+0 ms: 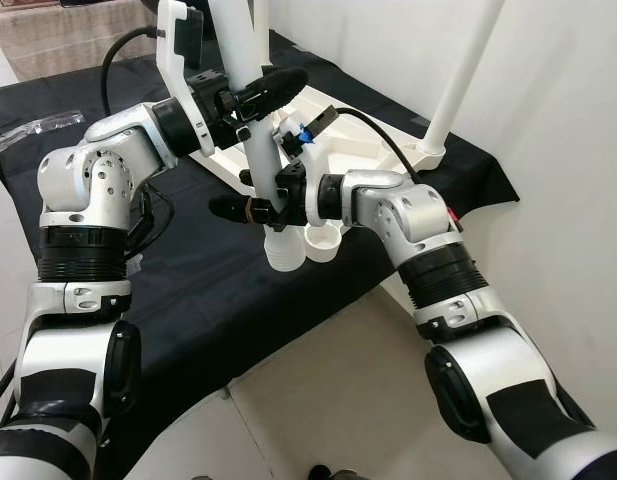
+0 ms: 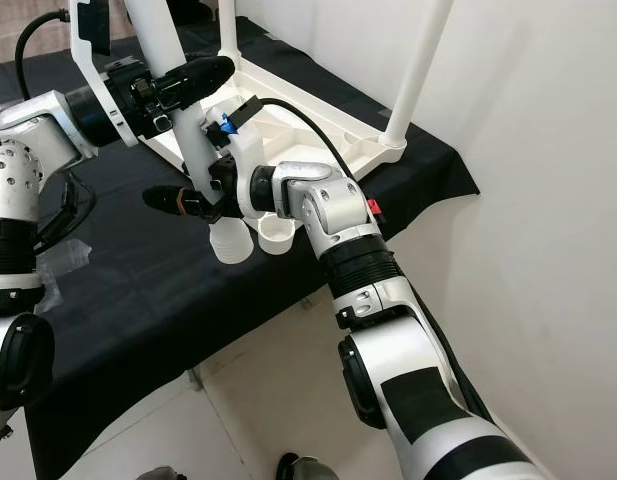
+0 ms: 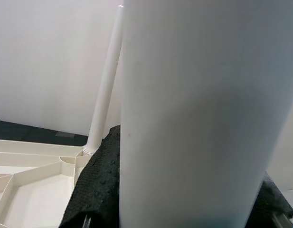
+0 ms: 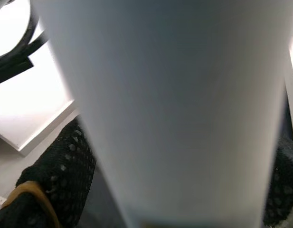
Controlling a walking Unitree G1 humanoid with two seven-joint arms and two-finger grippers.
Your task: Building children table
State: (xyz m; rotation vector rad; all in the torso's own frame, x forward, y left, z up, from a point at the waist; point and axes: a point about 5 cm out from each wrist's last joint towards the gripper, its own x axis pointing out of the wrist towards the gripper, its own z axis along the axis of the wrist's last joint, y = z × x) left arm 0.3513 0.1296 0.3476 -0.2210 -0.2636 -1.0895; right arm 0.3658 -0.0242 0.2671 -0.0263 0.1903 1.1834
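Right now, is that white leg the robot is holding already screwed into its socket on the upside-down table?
No: the white leg, gripped by the left gripper and right gripper, has its ribbed end beside the empty corner socket.

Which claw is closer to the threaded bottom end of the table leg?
Right. The right claw clamps the table leg just above its threaded end; the left claw grips the same leg higher up.

Head eyes look down; wrists hug leg [image 3: 184, 118]
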